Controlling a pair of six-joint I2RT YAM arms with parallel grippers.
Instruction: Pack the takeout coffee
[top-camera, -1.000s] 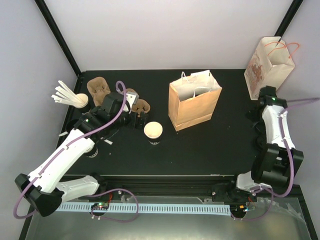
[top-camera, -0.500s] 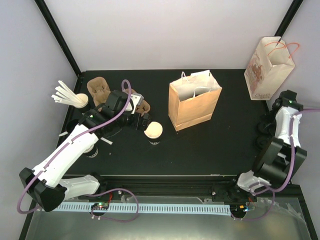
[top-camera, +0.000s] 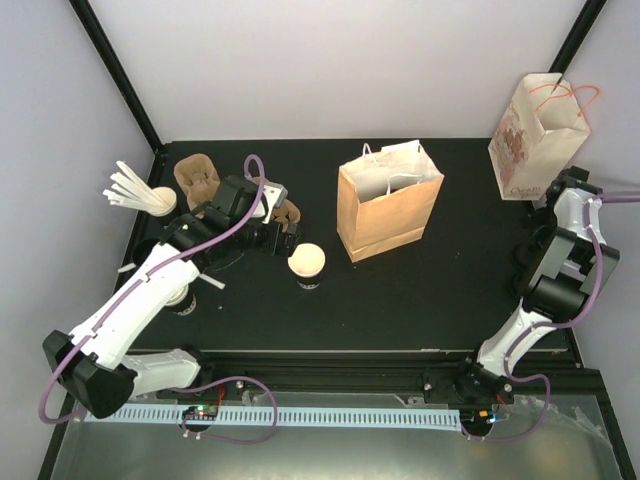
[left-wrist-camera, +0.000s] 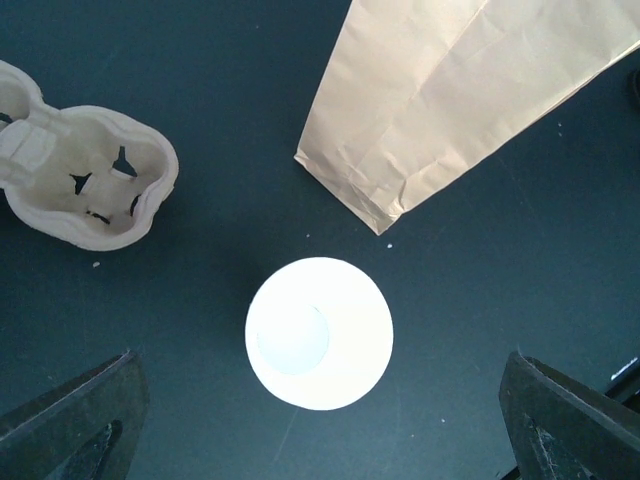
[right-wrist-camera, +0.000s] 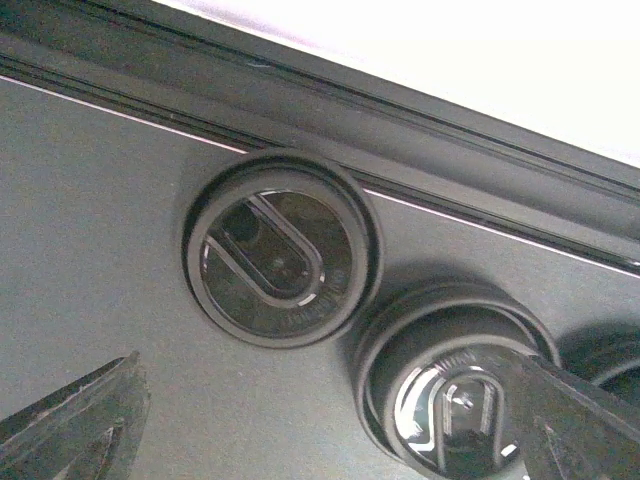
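Note:
The takeout coffee cup (top-camera: 306, 262), white, open-topped and without a lid, stands upright on the black table left of the brown paper bag (top-camera: 390, 200). From above, the cup (left-wrist-camera: 319, 333) lies centred ahead of my left gripper (left-wrist-camera: 320, 445), which is open, with both fingertips (left-wrist-camera: 70, 420) wide of the cup and not touching it. My left gripper (top-camera: 283, 241) hovers just up-left of the cup. My right gripper (right-wrist-camera: 320, 440) is open over black round lids (right-wrist-camera: 280, 250) by the table's right edge. One finger (right-wrist-camera: 580, 425) overlaps a second lid (right-wrist-camera: 450, 385).
A pulp cup carrier (left-wrist-camera: 85, 185) lies left of the cup, and another (top-camera: 197, 175) sits at the back left. White stirrers (top-camera: 130, 188) stick out at the far left. A printed white bag (top-camera: 535, 135) stands at the back right, beside my right arm (top-camera: 567, 215).
My left gripper has shifted slightly right, closer to the cup. The right arm has swung out to the table's right edge and folded up over the lids. Both grippers stay open.

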